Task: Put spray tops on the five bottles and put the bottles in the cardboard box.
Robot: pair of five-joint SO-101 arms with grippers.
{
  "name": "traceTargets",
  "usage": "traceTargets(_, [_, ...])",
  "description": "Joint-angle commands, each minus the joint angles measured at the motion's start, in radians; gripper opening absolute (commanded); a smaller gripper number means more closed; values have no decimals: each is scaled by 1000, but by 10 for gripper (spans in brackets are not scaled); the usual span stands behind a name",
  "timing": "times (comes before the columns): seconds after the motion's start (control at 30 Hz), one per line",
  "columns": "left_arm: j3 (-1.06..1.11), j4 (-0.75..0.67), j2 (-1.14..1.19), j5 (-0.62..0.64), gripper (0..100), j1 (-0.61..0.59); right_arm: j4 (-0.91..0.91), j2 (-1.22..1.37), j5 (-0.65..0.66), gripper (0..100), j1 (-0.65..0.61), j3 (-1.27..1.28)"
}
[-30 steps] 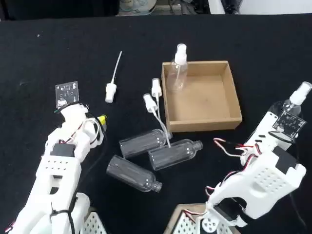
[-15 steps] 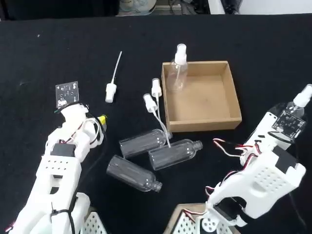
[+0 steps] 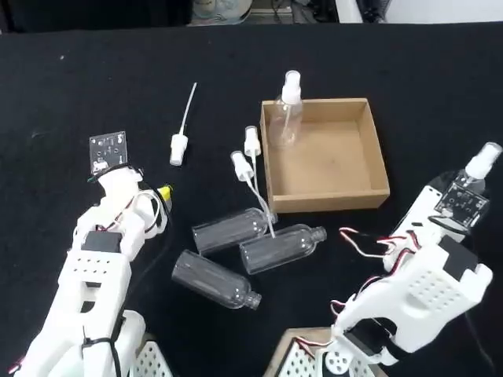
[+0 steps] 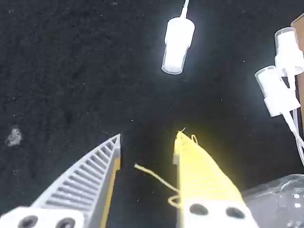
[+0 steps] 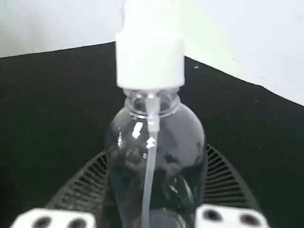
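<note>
Black table (image 3: 393, 63), with the box (image 3: 330, 201) in the middle and one capped bottle (image 3: 288, 118) standing in its far-left corner. Right of the box, the right claw (image 5: 156, 166) is part open around a second capped bottle (image 3: 474, 166). It flanks the body and leaves the cap clear, probably so the bottle can be set inside. The left claw (image 4: 149, 137) hangs open and empty, left of three bare bottles (image 3: 228, 229) lying down. Three loose tops (image 3: 178, 148) lie just beyond, handy for capping.

We find the cardboard box (image 3: 328, 202) open from above except its far left corner, where a capped bottle (image 3: 288, 118) stands. Two spray tops (image 3: 251, 142) lie beside its left wall; three uncapped bottles (image 3: 280, 246) crowd its front left corner outside. Open surface (image 3: 424, 71) stretches beyond its far wall.
</note>
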Motion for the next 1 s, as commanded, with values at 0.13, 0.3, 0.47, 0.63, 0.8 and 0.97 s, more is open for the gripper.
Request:
traceTargets(0.13, [-10,-17,-20,6,181,7,-25,-8,-5,297,-37,41])
traceTargets(0.3, [-10,-18,-20,6,181,7,-26,-8,-6,289,-29,42])
traceTargets(0.47, [-10,-17,-20,6,181,7,-26,-10,-6,289,-26,38])
traceTargets(0.63, [-10,-18,-20,6,181,7,-71,-22,-6,289,-26,48])
traceTargets(0.8, [-10,-20,-20,6,181,7,-74,-105,-6,289,-32,94])
traceTargets(0.97, [-10,-20,-20,6,181,7,3,-196,-6,289,-29,104])
